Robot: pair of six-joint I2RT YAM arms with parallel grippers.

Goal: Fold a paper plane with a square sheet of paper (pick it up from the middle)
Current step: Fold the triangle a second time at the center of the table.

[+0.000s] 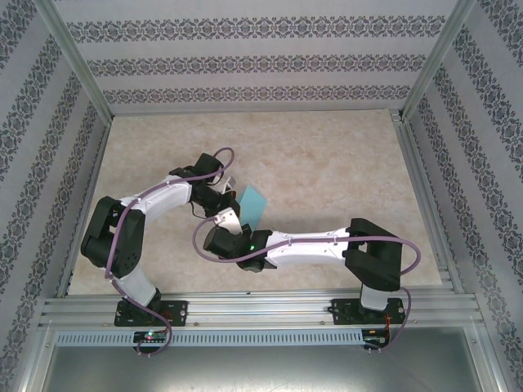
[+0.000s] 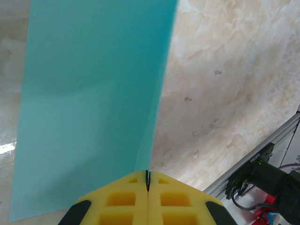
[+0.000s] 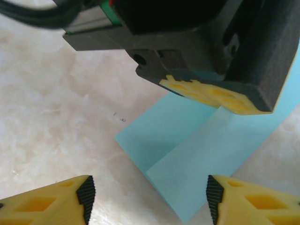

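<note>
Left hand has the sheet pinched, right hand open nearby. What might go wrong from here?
The left hand pinches the sheet near one edge, so it may slip or twist. The open right hand sits close; closing might crease the loose fold crookedly or bump the left hand.

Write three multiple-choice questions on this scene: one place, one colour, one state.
1. Where is the paper sheet?
A. lying by the far wall
B. pinched in the left claw
C. on the metal rail
2. What colour is the sheet?
A. turquoise
B. red
C. white
3. How is the right claw?
A. open
B. shut on the sheet
C. shut on a cable
Answers: B, the left wrist view shows its yellow fingers closed on the sheet's edge; A, turquoise in every view; A, its fingertips stand wide apart.
</note>
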